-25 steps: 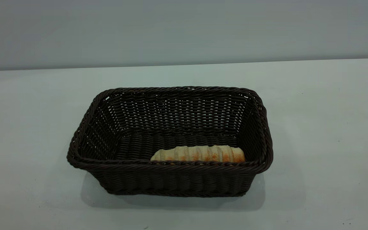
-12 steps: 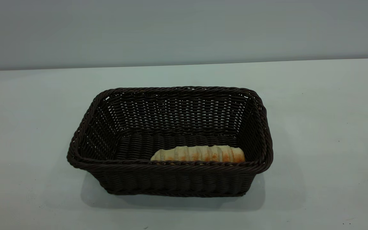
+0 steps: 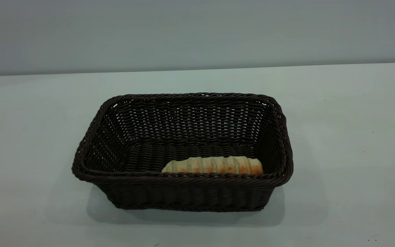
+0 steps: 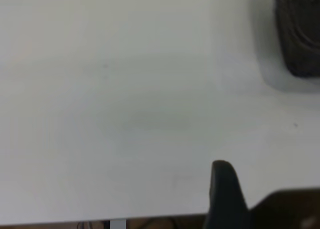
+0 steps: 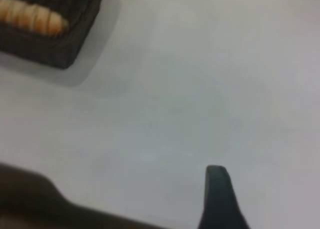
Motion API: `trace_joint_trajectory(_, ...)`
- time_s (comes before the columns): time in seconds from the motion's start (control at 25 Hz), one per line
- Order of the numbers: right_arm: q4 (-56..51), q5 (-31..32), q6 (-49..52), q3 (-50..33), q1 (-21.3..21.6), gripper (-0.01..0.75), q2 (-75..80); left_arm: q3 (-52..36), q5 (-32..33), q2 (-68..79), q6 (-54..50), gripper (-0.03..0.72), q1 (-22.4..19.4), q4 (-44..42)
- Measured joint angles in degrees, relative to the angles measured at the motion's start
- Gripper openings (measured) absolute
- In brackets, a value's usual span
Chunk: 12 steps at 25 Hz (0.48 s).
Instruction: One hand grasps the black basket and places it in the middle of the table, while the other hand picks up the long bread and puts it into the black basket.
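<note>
black basket [image 3: 183,192] sits mid table [image 3: 355,137]; long bread [image 3: 214,165] lies inside it along the near wall (lengthwise, touching floor). Left gripper [image 4: 225,189] and right gripper [image 5: 217,196] both off over bare table, well apart from basket; one finger visible each, can't tell jaw state.

1. A large rectangular dark brown-black woven wicker basket [image 3: 183,151] with a braided rim and sloping open-weave sides stands upright near the middle of the wide pale grey-white bench [image 3: 348,144]; its shadow falls on the bench along its near side.
2. A small elongated golden-tan bread roll [image 3: 213,165] with orange-brown toasted bands lies flat on the basket floor, lengthwise against the near wall, nearer the right-hand end; the near rim hides its lower edge.
3. A plain grey wall [image 3: 197,31] rises behind the bench.
</note>
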State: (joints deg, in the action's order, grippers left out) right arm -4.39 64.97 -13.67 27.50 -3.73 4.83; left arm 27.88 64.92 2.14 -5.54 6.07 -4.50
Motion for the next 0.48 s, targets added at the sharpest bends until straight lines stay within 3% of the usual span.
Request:
trace_joint_trajectory(0.12,0.00,0.18,0.00,0.00,0.95,0.500,-2.99,0.00,0.00,-1.82,0.02,0.482,-1.80,0.00)
trace_joint_trajectory(0.48,0.00,0.52,0.00,0.00,1.01,0.500,-5.78,0.00,0.07,-3.42,0.02,0.482,-1.93,0.00)
